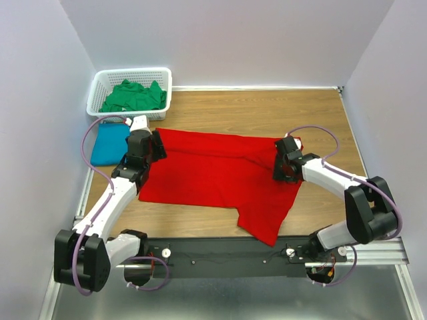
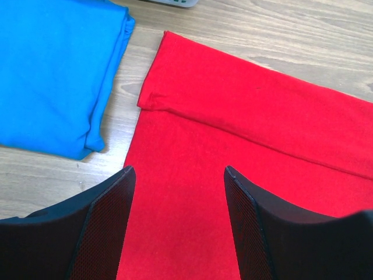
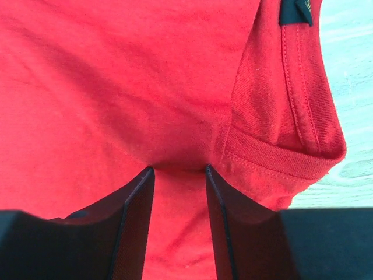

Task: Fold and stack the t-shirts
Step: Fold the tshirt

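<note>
One red t-shirt (image 1: 213,170), spread flat, long axis running left-right

Bright, even light from above, soft shadows; the red t-shirt (image 3: 116,87) darkens in shade by the right gripper (image 3: 178,170)

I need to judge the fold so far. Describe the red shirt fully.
The red shirt is bright, soft knit cloth lying mostly flat on the wooden table. Its far edge is folded over in a band, and one part trails toward the near edge. A stitched ribbed band and a black tag show at its right end. The left hand is open over its left end. Cloth puckers between the fingers of the right hand, grip unclear. A folded blue shirt lies beside it, not touching.
</note>
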Controlling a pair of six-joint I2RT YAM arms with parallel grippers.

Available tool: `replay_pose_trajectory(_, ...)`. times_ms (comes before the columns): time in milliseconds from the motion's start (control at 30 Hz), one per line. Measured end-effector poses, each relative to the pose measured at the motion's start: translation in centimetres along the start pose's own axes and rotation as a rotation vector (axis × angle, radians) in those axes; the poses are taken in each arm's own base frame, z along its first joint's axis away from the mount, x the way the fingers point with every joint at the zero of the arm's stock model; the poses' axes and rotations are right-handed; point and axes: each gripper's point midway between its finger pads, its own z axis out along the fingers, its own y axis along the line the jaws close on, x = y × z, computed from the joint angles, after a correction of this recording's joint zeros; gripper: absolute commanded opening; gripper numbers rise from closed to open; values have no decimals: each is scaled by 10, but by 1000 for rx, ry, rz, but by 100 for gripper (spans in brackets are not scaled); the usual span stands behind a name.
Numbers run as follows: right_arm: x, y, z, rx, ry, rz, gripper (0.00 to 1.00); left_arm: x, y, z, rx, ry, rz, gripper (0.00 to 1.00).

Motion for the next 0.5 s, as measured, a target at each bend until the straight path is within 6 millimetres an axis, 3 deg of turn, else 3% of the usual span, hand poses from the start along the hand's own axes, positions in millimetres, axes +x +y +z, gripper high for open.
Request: replay_pose_trajectory(500,2,-4,6,29,14,-11,1,7,1,7,-10,30,12,69)
